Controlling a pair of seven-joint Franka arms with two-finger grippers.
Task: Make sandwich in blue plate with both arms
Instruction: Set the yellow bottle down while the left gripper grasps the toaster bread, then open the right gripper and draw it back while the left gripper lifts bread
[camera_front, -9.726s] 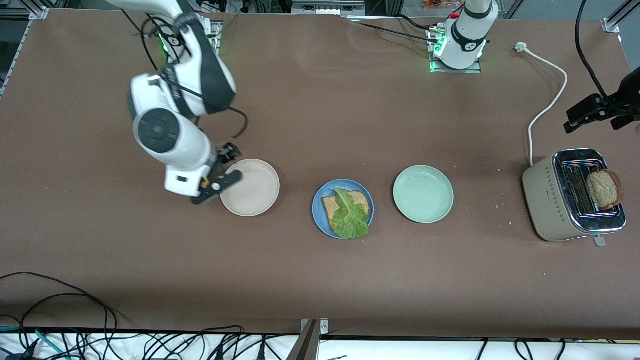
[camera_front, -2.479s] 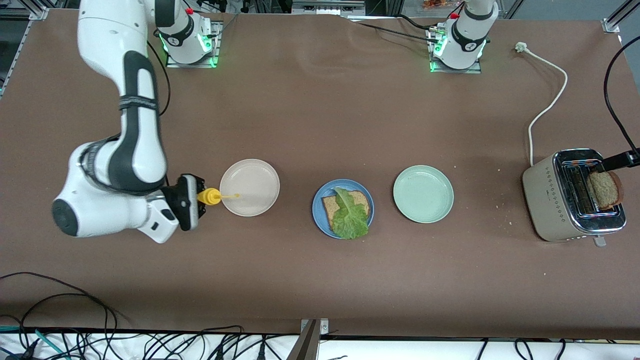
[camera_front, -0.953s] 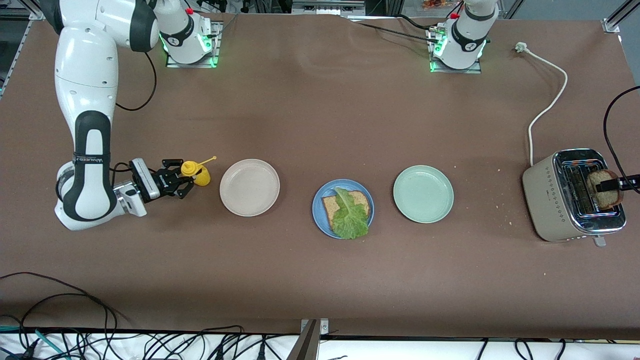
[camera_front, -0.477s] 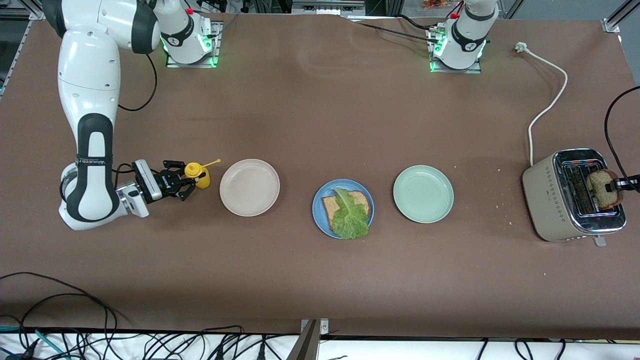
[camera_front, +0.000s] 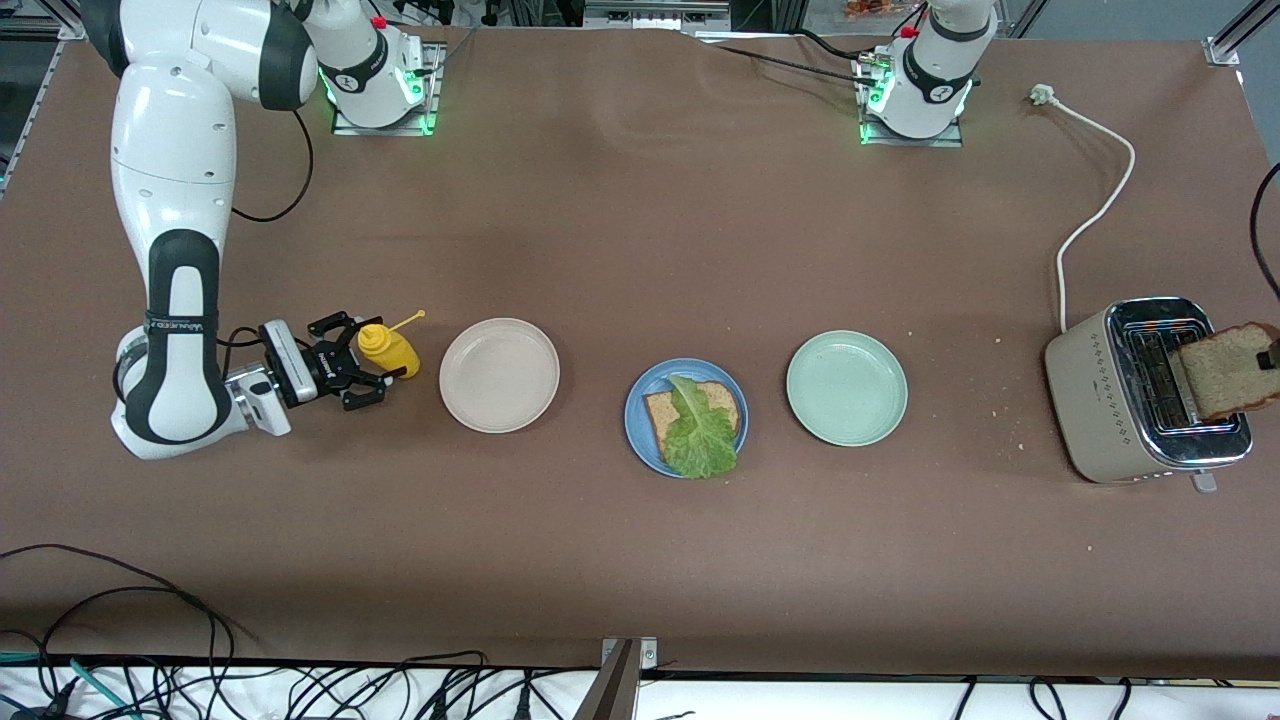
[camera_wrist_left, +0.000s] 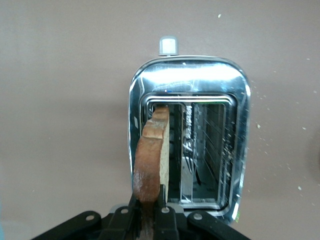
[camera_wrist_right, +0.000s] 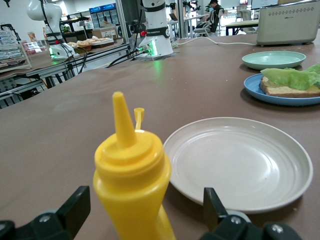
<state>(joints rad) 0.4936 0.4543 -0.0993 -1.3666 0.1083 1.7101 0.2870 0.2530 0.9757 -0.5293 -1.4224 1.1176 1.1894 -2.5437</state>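
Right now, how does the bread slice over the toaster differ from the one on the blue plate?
The held bread slice stands on edge, gripped by the left gripper above the toaster; the plated bread slice lies flat on the blue plate. The held one is bare; the plated one carries lettuce. Both are pale bread with a brown crust.

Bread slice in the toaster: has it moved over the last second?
Yes. The left gripper, shut on the bread slice, has lifted it up out of the toaster slot; it now hangs above the toaster, tilted toward the table's end.
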